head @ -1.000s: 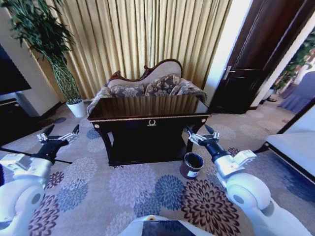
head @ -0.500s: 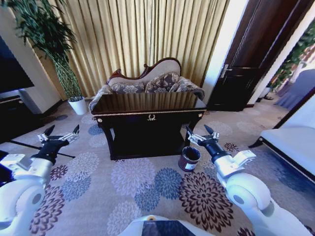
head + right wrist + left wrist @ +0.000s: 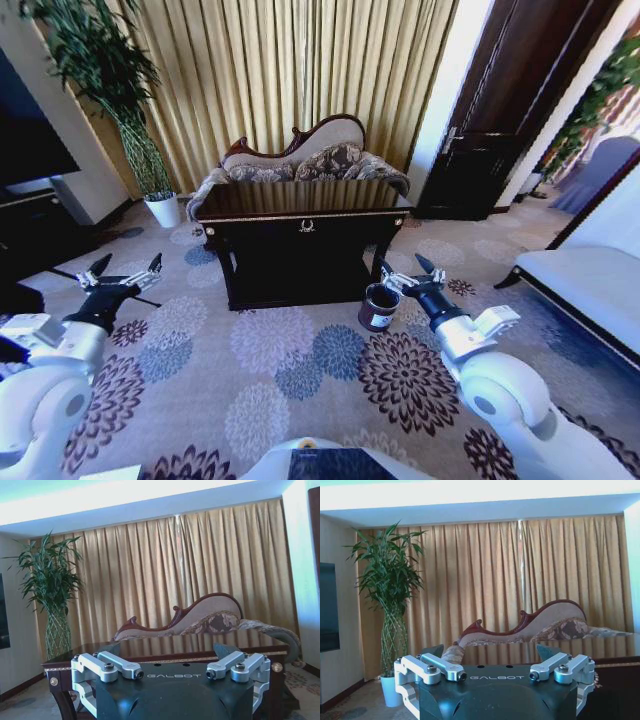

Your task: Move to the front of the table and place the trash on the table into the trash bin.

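Ahead, the counter [image 3: 300, 205] stands in the middle of the room on a flower-patterned carpet [image 3: 300, 370], a dark glossy piece with gold trim, a gold emblem on its front edge and a lower shelf between curved legs. Its top mirrors the gold curtains [image 3: 290, 70] behind, and no trash can be made out on it from here. An ornate sofa [image 3: 300, 160] sits just behind the counter, against the curtains. The trash bin [image 3: 379, 306], a small dark maroon bucket with a pale label patch, stands on the carpet near the counter's right front leg, much lower than the counter top.

Both arms are held forward, with the grippers higher than the counter top, well apart from the counter. The left end effector [image 3: 122, 271] hovers over the carpet on the left side, its fingers spread wide and holding nothing. The right end effector [image 3: 408, 272] hovers much higher than the trash bin, fingers likewise spread wide and empty.

A tall potted plant [image 3: 110, 90] in a white pot stands left of the sofa, and a dark wooden door [image 3: 510, 120] is at the right. The right wrist view looks across the counter's front edge [image 3: 165, 656] toward the sofa.
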